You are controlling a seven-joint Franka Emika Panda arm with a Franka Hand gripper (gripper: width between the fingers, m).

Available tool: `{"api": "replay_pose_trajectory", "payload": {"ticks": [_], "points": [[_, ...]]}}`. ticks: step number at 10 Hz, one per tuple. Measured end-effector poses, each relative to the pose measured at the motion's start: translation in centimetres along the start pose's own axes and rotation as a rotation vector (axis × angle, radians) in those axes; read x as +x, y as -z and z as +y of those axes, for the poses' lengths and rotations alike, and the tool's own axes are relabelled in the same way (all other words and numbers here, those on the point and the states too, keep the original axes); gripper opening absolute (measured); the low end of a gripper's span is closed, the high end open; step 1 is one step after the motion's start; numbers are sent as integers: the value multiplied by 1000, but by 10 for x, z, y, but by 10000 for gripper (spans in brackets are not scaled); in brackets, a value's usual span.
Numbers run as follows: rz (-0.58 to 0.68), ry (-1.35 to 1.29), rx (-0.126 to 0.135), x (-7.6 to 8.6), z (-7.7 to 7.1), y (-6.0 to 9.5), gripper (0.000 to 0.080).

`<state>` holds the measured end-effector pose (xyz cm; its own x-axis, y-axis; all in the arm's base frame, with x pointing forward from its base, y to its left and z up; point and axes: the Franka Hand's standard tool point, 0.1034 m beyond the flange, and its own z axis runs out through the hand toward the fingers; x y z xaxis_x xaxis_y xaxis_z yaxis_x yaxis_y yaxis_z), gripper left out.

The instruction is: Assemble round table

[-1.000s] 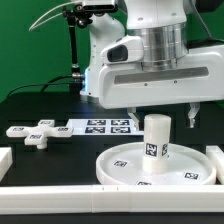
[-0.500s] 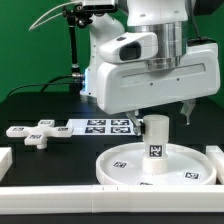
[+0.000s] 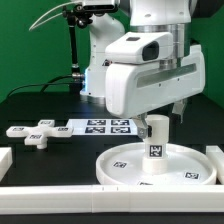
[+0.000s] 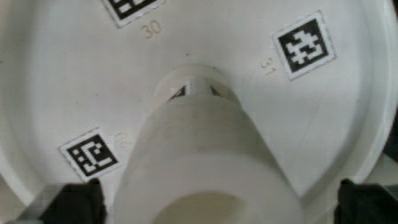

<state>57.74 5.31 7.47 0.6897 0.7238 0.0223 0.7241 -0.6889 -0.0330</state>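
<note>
The large round disc point(image 3: 125, 166) lies at the exterior view's right, near the front. The short cylinder leg point(image 3: 154, 142) stands upright on its central hub. My gripper point(image 3: 160, 112) hangs directly over the leg, with one finger point(image 3: 183, 106) showing beside its top. In the wrist view the leg point(image 4: 210, 140) rises from the disc point(image 4: 107, 90) between my two fingertips point(image 4: 71, 205). The gripper point(image 4: 217, 207) is open, with a gap between each finger and the leg. The cross-shaped foot point(image 3: 38, 133) lies loose at the exterior view's left.
The marker board point(image 3: 100, 126) lies flat behind the disc, between it and the foot. White border bars run along the front point(image 3: 60, 196), at the left point(image 3: 5, 158) and at the right point(image 3: 215, 152). The arm's base and a cable stand at the back.
My wrist has turned about its vertical axis above the leg, swinging the hand's body round. The leg has turned in place; the disc and foot have not moved.
</note>
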Motion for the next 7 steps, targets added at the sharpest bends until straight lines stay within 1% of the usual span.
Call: {"api": "replay_pose_trajectory", "payload": {"ticks": [6,7], "points": [[-28,362,-20,-3,4,0,649],[-33,383,-25,-2,4,1,649]]}}
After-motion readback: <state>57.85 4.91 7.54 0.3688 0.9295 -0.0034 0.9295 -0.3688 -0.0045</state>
